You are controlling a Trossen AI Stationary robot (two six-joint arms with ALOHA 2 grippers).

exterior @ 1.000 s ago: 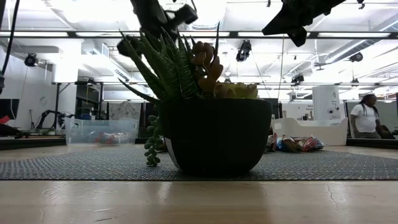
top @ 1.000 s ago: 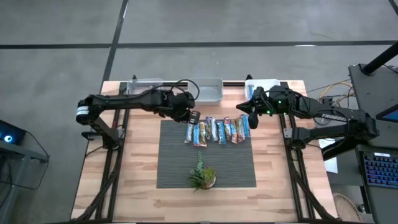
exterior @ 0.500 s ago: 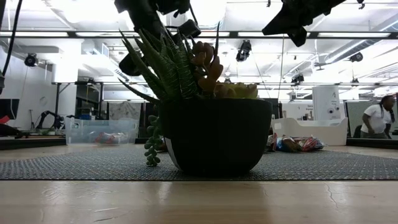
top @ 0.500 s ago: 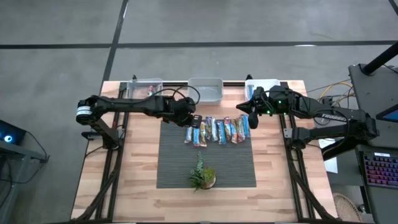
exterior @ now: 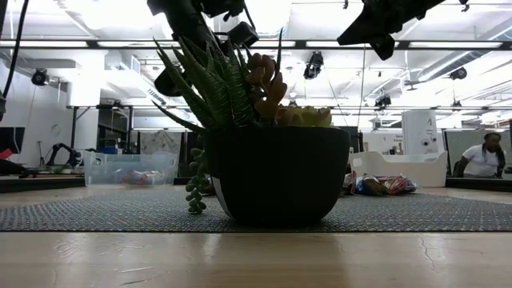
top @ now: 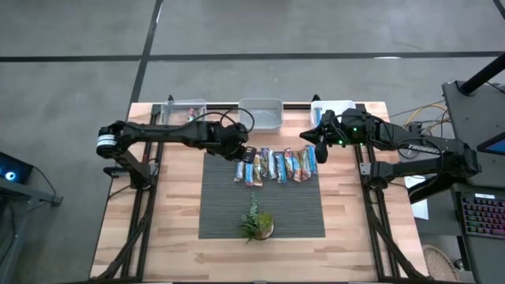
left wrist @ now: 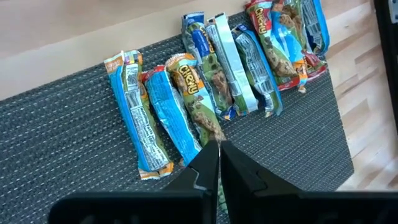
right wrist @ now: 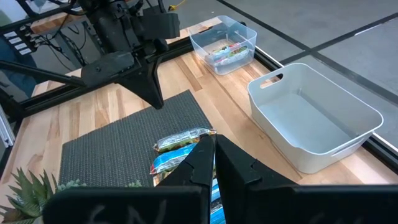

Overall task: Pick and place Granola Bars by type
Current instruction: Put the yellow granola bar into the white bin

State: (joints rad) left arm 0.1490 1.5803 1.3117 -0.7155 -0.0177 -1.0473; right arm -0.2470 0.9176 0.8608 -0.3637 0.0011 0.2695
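Granola Bars (top: 278, 165), slim shiny blue-and-orange wrapped, lay in row on dark woven mat (top: 229, 209) mid-desk, unsorted. Left gripper (top: 246, 151) hovered over row's left end, fingers pressed together, empty. Right gripper (top: 309, 136) waited by right end, likewise closed.

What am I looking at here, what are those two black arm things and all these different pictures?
These are two dark robot arms at a light wooden table, each ending in a two-finger pincer. One camera looks straight down, one sits at table height behind a potted green plant, and one rides on each wrist. On a dark grey woven mat lies a row of slim granola bars in shiny blue and orange wrappers. At the table's far edge stand a clear plastic bin and a white bin. The left gripper and the right gripper are both shut and hold nothing.
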